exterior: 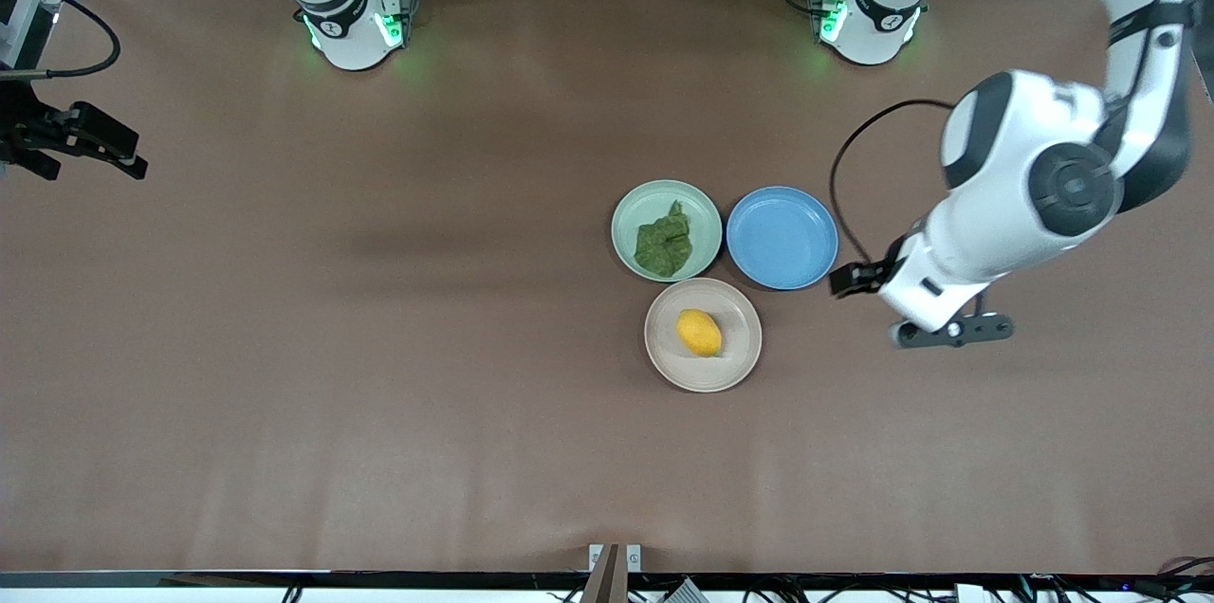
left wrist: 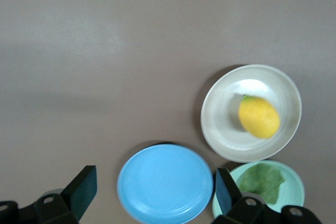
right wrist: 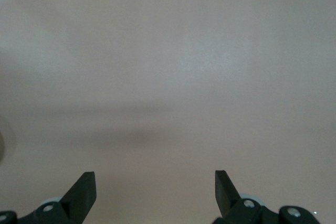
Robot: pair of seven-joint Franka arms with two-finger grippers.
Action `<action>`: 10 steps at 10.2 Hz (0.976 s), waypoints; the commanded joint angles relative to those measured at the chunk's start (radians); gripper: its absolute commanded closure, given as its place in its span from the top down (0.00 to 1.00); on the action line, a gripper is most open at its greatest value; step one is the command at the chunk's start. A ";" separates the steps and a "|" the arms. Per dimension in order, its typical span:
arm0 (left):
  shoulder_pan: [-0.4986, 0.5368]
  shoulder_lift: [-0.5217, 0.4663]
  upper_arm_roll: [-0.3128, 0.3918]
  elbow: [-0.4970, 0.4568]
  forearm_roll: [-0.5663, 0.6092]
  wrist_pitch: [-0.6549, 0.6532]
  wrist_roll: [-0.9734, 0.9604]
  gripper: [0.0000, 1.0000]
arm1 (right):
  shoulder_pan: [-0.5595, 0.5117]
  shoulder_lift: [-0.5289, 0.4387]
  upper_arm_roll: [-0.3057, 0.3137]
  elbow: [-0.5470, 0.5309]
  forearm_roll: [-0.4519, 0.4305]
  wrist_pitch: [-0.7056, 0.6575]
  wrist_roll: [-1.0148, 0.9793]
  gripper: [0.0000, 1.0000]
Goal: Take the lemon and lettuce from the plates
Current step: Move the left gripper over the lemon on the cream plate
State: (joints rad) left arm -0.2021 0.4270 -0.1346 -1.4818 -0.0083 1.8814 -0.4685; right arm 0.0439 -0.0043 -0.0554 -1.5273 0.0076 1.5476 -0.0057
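Observation:
The yellow lemon (exterior: 699, 333) (left wrist: 258, 116) lies on the beige plate (exterior: 664, 361) (left wrist: 220, 124), the plate nearest the front camera. The dark green lettuce (exterior: 664, 243) (left wrist: 262, 179) lies on the mint plate (exterior: 626, 214) (left wrist: 295, 195). My left gripper (exterior: 854, 281) (left wrist: 154, 179) hangs open and holds nothing, in the air just off the blue plate's rim, toward the left arm's end of the table. My right gripper (exterior: 95, 162) (right wrist: 155, 177) is open and holds nothing, over bare table at the right arm's end, well away from the plates.
A blue plate (exterior: 782, 238) (left wrist: 165, 184) with nothing on it sits beside the mint plate, toward the left arm's end. The three plates form a tight cluster. Brown tabletop (exterior: 379, 347) spreads all around them.

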 commanded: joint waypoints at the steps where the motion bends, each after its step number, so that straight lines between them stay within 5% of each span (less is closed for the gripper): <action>1: -0.037 0.093 0.006 0.061 -0.016 0.089 -0.161 1.00 | 0.001 -0.009 0.005 -0.011 0.014 -0.004 -0.008 1.00; 10: -0.157 0.279 0.010 0.060 -0.016 0.361 -0.611 1.00 | 0.155 0.003 0.009 -0.091 0.014 0.058 0.004 1.00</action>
State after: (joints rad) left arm -0.3375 0.6747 -0.1344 -1.4519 -0.0083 2.2254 -1.0349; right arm 0.1677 0.0063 -0.0449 -1.5933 0.0140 1.5818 -0.0044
